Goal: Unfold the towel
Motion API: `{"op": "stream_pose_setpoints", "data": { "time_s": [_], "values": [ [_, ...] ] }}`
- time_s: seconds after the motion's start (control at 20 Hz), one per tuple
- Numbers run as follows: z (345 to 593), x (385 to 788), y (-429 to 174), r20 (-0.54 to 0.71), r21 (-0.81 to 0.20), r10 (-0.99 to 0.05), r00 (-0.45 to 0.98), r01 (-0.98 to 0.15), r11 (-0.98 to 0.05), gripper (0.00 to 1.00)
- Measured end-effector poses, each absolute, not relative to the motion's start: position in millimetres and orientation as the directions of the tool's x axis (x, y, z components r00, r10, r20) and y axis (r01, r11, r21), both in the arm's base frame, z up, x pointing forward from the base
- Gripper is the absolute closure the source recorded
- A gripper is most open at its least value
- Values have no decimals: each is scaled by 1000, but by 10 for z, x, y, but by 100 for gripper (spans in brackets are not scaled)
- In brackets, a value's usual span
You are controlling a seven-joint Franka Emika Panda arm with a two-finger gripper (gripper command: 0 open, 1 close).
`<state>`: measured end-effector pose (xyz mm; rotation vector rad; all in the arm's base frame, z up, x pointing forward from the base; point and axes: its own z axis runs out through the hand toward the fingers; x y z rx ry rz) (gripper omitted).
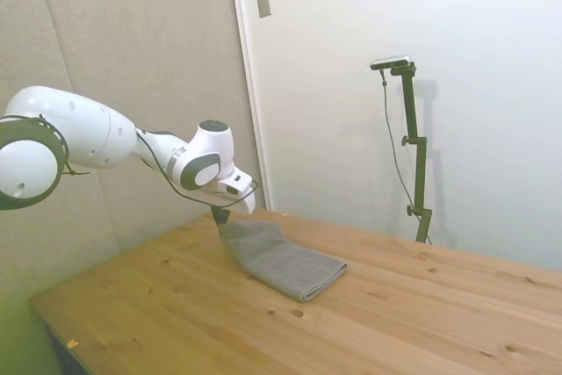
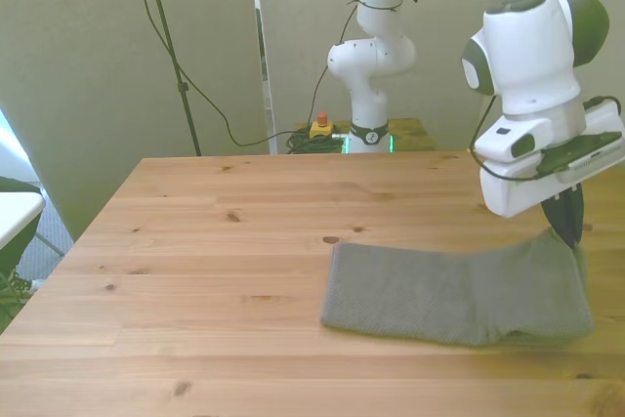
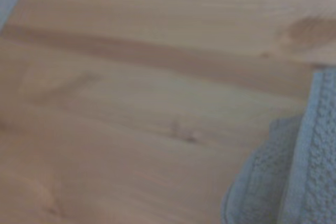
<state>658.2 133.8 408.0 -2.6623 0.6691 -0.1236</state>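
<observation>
Front view: towel (image 2: 454, 290) spread long on tabletop (image 2: 215, 241), one end lifted, pinched in closed claw (image 2: 568, 231). Soft, light, limp terry (drapes, won't slide stiffly). Best hold: edge corner beside claw.

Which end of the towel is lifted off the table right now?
The end at the front view's right, pinched by the gripper: that end of the towel rises slightly toward the fingers, while the opposite end lies flat on the table.
</observation>
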Motion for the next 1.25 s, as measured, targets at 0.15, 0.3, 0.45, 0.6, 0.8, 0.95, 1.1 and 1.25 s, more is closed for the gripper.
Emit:
{"op": "stream_pose_setpoints", "data": {
  "time_s": [0.15,0.3,0.45,0.6,0.8,0.95,1.1,1.25],
  "values": [
    [4049,6519,1306,-98,-380,-392,915,-398,-835,0],
    [4097,6490,1281,-152,-380,-358,921,-389,-839,0],
    [4143,6450,1263,-187,-383,-332,925,-380,-842,0],
    [4283,6380,1118,-220,-331,-340,914,-398,-856,0],
    [4408,6377,940,-125,-184,-460,879,-476,-860,0],
    [4490,6291,825,-40,-90,-533,845,-534,-841,0],
    [4756,6026,592,37,-31,-619,784,-619,-785,0],
    [5041,5556,450,131,13,-693,709,-700,-714,0]
  ]
}}
